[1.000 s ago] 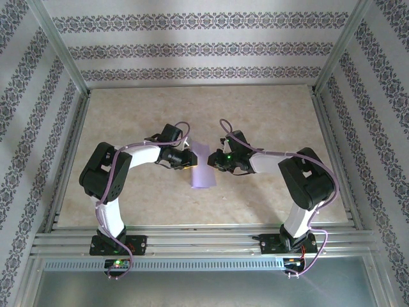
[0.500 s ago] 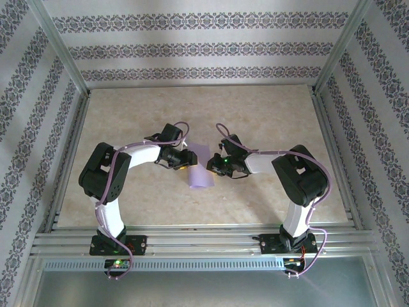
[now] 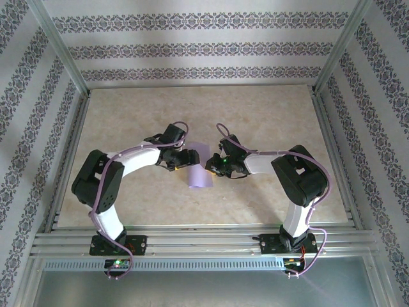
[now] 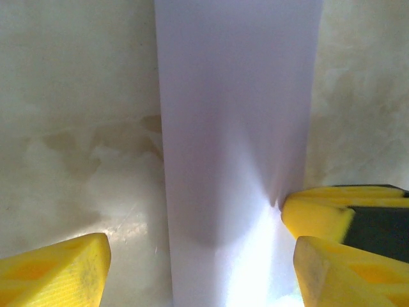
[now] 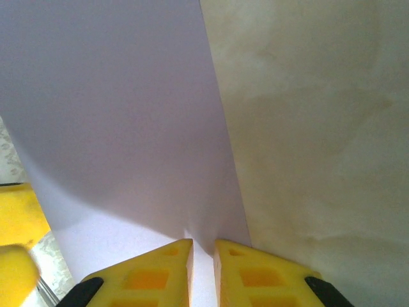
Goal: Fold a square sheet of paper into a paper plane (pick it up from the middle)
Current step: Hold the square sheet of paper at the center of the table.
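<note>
The square sheet of paper [image 3: 200,170] lies mid-table as a narrow pale lavender strip, long side running away from the arms. My left gripper [image 3: 185,160] is at its left edge, open, with its yellow fingers [image 4: 54,275] set wide on either side of the strip [image 4: 236,128]. My right gripper [image 3: 215,165] is at the strip's right edge. It is shut on the paper [image 5: 115,115], whose edge is pinched in the thin slit between its fingertips [image 5: 148,272]. The paper plane is out of view.
The beige marbled tabletop [image 3: 268,115] spreads out around the paper, bounded by metal frame rails [image 3: 192,238] at the near edge and patterned walls on the other sides. Both arms bend inward toward the centre.
My left gripper has opened wide and let go of the paper, and the left arm's elbow has dropped lower. The right gripper shifted slightly down, still pinching the edge.
</note>
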{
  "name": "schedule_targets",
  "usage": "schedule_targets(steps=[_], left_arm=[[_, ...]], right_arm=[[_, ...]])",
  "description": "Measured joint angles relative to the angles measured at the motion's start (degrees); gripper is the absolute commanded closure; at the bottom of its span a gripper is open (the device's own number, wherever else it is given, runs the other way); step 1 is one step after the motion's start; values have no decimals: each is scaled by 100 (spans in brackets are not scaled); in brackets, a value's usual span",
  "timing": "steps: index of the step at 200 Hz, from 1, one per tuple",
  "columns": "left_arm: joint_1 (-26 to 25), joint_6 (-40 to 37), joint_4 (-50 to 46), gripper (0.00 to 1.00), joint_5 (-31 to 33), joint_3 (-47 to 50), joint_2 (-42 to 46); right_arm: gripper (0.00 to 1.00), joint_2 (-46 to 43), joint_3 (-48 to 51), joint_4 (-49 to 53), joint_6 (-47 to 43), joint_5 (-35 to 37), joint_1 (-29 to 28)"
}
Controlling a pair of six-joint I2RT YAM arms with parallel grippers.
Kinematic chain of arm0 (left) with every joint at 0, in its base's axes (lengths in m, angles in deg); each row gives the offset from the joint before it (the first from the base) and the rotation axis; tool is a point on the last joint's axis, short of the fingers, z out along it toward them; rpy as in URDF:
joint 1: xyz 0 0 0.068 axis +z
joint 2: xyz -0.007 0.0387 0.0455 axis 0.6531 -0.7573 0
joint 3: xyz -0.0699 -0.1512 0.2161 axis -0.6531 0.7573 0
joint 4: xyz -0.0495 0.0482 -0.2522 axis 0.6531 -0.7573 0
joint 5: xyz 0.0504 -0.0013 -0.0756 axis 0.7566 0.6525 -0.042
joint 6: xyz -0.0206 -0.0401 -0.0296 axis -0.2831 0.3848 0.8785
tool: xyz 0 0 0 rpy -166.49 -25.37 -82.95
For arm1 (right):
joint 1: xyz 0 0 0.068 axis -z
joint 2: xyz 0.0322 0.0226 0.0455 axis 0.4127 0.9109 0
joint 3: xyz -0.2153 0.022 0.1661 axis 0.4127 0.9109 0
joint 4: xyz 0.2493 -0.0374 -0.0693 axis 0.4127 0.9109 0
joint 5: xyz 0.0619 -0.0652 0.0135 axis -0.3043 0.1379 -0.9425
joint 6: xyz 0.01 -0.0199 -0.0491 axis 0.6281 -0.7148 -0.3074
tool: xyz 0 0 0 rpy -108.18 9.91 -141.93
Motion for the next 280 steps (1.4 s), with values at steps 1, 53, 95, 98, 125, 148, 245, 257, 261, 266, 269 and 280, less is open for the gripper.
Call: schedule_targets(steps=[1,53,95,98,125,148,245,257,261,266,269,280], left_arm=[[-2,0,-7,24,2,-11,-11],[-98,-15,-295,40,160,-310,-356],[-98,-7,-402,52,413,-304,-393],[-98,-7,-402,52,433,-302,-393],[-98,-2,-422,57,511,-295,-417],[-98,-31,-492,60,592,-319,-435],[-116,-400,-704,68,734,-435,-511],[-127,-431,-721,69,776,-439,-511],[-127,-439,-730,70,793,-444,-511],[-127,-455,-739,70,809,-448,-511],[-127,-459,-745,71,809,-450,-511],[-127,-487,-774,71,833,-466,-522]], right_arm=[[81,0,0,2,0,0,0],[68,-13,2,-92,109,-52,4],[62,-446,313,-131,103,120,136],[62,-501,352,-133,101,149,164],[61,-957,608,-127,76,369,332],[61,-1163,667,-127,50,483,428],[59,-1176,669,-120,-52,555,455],[59,-1176,669,-120,-50,555,455],[59,-1176,669,-120,-52,553,455],[59,-1176,669,-120,-52,553,455],[59,-1176,669,-120,-52,553,455],[59,-1176,669,-120,-52,553,455]])
